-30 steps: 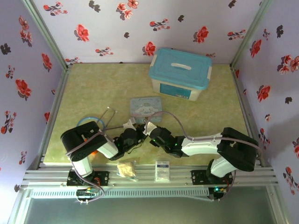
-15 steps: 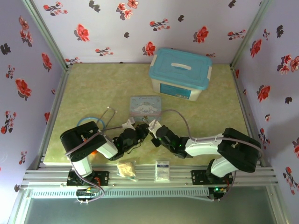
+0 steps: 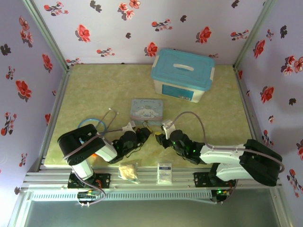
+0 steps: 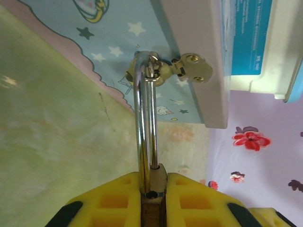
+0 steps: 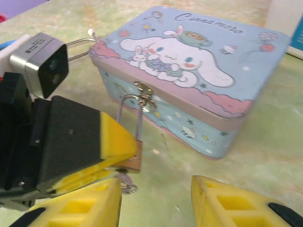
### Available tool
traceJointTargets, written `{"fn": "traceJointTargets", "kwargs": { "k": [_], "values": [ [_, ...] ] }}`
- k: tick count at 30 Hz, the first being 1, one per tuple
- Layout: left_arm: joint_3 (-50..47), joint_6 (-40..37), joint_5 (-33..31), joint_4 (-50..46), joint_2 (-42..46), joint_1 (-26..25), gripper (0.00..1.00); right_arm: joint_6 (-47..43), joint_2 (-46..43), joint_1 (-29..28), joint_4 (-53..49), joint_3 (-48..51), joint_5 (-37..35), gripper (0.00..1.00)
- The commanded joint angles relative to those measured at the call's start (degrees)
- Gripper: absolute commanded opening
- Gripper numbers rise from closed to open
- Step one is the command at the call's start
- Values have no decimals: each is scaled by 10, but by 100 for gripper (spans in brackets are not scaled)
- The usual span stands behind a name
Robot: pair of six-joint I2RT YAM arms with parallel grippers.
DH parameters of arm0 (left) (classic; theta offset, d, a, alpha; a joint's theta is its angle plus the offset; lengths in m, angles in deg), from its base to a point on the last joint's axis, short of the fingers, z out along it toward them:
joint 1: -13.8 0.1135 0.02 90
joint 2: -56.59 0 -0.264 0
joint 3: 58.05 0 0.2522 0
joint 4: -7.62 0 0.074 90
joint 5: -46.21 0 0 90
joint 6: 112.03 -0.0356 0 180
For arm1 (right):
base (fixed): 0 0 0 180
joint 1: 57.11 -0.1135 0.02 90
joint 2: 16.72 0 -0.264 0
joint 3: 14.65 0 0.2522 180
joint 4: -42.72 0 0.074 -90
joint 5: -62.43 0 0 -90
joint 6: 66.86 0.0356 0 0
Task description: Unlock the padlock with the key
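The padlock [image 4: 147, 137] is hung by its silvery shackle through the brass hasp [image 4: 163, 72] on the front wall of the cartoon tin [image 5: 199, 61]. Its brass body is clamped between the yellow pads of the left hand [image 4: 154, 189], just in front of the tin. A small grey piece, taken to be the key [image 5: 126, 183], is seen protruding from the end of the padlock body farthest from the tin. Whether it is fully seated cannot be told. The right hand [image 5: 156, 198] is held with its fingers apart and empty, close in front of the tin and just beside the key.

Several failures are judged possible from here:

- **Key knocked or bent:** if the right hand is closed off-centre on so slim a part, the key could be pushed sideways, bent, or flicked out of the keyhole.
- **Padlock slipping:** if the key is turned hard, the body could be twisted within the left pads, so that the turn is lost instead of reaching the lock.
- **Tin dragged:** any pull on the padlock is passed through the shackle to the hasp, so the tin could be tipped or slid across the tabletop [image 3: 94, 90].
- **Hands colliding:** both hands are crowded at the same spot in front of the tin, so a finger could be struck during the approach.
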Motion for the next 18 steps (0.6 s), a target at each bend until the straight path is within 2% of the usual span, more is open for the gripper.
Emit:
{"fn": "traceJointTargets", "kwargs": {
  "k": [1,7,11,18],
  "values": [
    [18,-45,24,-59,31,15,0,54,-29,14,-9,12,-45,43],
    [54,-89,87,-148,22,28,0,72,-2,16,-77,-42,-117,41],
    [63,-110,101,-197,32,39,0,86,41,19,-111,-83,-136,40],
    [117,-214,105,-393,79,55,0,112,97,19,-124,-124,-149,39]
  ]
}}
